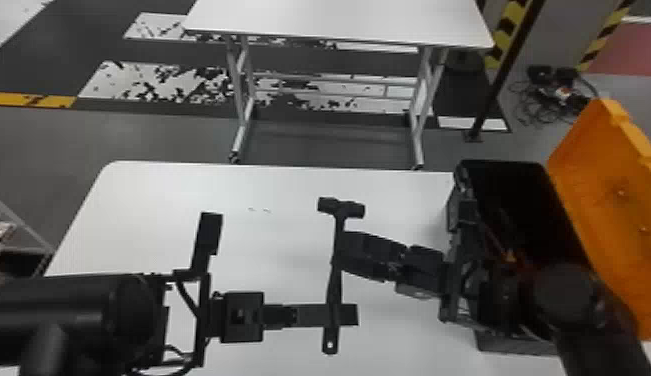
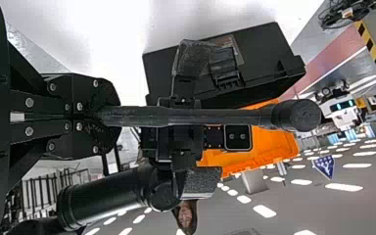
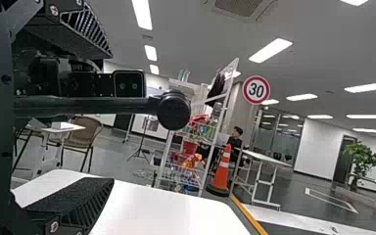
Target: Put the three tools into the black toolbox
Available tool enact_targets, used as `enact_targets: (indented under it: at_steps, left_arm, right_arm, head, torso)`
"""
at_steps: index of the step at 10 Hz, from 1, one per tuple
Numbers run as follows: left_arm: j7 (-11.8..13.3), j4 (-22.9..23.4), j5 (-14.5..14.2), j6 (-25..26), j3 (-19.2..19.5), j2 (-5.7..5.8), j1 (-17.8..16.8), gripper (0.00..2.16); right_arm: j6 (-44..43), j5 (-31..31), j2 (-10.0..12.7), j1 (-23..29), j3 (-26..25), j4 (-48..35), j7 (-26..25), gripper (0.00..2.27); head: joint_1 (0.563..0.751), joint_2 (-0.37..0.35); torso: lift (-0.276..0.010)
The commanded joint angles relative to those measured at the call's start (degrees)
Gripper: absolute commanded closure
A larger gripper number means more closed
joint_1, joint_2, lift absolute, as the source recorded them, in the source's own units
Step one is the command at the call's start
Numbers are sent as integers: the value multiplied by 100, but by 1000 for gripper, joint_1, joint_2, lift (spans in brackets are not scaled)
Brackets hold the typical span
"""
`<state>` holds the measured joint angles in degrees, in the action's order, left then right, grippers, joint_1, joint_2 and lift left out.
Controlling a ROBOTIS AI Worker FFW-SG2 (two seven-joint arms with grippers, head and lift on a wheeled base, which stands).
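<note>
Head view: dark hammer (image 1: 340,209) mid-frame, left gripper (image 1: 351,315) pinching its straight handle low down, right gripper (image 1: 350,254) higher up. Black toolbox (image 1: 521,205) sits right, smooth orange lid (image 1: 601,215) open.

Left wrist view: chunky cylindrical hammer head, toolbox label (image 2: 231,49) too small to read.

Right wrist view: ribbed, grainy fingers (image 3: 73,198) spread wide around the handle.

Ceiling lights (image 3: 270,50), speed sign (image 3: 256,90) and traffic cone (image 3: 221,171) suggest a lab.
</note>
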<state>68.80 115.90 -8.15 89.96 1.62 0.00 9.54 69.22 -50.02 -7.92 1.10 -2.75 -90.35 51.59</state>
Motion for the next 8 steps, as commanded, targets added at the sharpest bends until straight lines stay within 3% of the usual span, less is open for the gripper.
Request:
enact_targets:
  at_steps: [1,2,3,4,8]
  left_arm:
    - [2,-103,16,7,-65,-15,4,2138]
    - [2,-129,24,7,-65,-15,4,2138]
    - [2,-129,42,7,-65,-15,4,2138]
    - [2,-129,51,7,-56,-15,-5,2138]
    - [54,-120,77,7,-12,-15,4,2138]
  right_arm:
    - [0,1,1,-13,11,0,9,151]
    - [0,-7,1,-13,11,0,17,282]
    - [176,10,1,-22,11,0,70,1507]
    - [316,63,1,-40,-7,0,53,2253]
    - [334,186,1,-66,-7,0,35,2246]
  head:
    - [695,-22]
    - [695,-25]
    - [695,-26]
    - [695,-26]
    - [695,-17]
  torso:
    - [-51]
    - [-51]
    - [-51]
    - [-51]
    - [-51]
